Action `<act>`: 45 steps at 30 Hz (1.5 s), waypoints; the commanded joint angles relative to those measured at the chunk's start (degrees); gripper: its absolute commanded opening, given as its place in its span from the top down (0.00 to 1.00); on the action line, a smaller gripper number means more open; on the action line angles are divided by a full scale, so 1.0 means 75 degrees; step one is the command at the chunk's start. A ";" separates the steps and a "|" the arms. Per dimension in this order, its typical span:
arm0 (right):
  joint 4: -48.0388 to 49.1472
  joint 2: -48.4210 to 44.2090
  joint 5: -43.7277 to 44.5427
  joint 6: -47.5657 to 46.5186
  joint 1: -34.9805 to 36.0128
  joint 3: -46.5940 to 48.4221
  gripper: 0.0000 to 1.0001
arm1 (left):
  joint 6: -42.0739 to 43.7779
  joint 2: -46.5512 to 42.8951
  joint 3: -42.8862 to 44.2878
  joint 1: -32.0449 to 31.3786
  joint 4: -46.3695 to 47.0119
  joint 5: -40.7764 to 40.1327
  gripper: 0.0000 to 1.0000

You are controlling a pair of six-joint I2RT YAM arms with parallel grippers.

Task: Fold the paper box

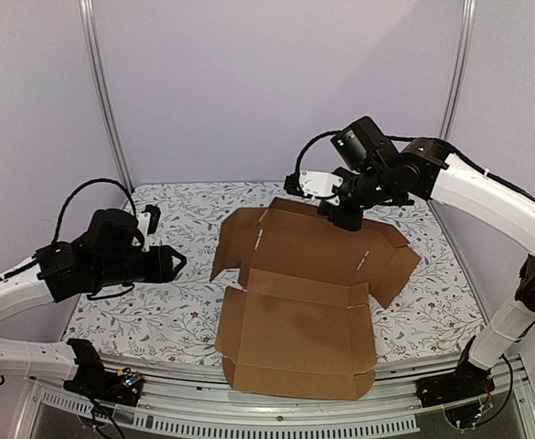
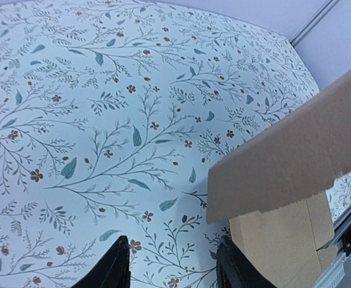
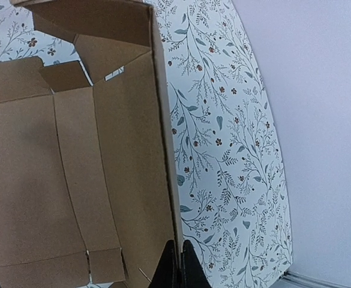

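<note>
- Brown cardboard, the box (image 1: 294,311) lies mostly opened out on the flowered table (image 1: 157,311) in the top view. The left tool (image 1: 174,263) hangs clear of it, with the box well off to that tool's right. The right tool (image 1: 345,218) sits on the box's far edge, and the sheet spreads from it toward the arm bases.
- From the left wrist, the left tool (image 2: 174,267) has its fingers (image 2: 112,270) spread, with only table (image 2: 103,120) between them. A raised flap of the box (image 2: 295,156) stands ahead and to the right of this tool, not touching it.
- From the right wrist, the right tool (image 3: 178,264) has its fingers pressed together, pinching the top edge of an upright box wall that runs straight ahead from the tips. Creased panels of the box (image 3: 43,180) lie to the tool's left and bare table (image 3: 223,150) to its right.
</note>
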 commanded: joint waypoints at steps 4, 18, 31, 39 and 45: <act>0.0647 -0.0930 -0.0746 -0.0556 0.0202 -0.0732 1.00 | 0.1135 0.0497 0.0579 0.1166 0.0620 0.0983 0.56; 0.0751 -0.1228 -0.1093 -0.0625 0.0255 -0.0766 1.00 | 0.1274 0.2137 0.1277 0.1360 0.2252 0.4330 0.62; 0.0872 -0.0849 -0.0434 -0.0301 0.0257 -0.0532 1.00 | 0.0939 0.1906 0.0599 0.0953 0.2550 0.5179 0.68; 0.0916 -0.0743 -0.0463 -0.0149 0.0259 -0.0459 1.00 | 0.0926 0.2033 0.0319 0.0573 0.2845 0.4815 0.68; 0.0920 -0.0697 -0.0716 0.0009 0.0265 -0.0497 1.00 | 0.1172 0.2295 0.0155 0.0288 0.3208 0.4516 0.67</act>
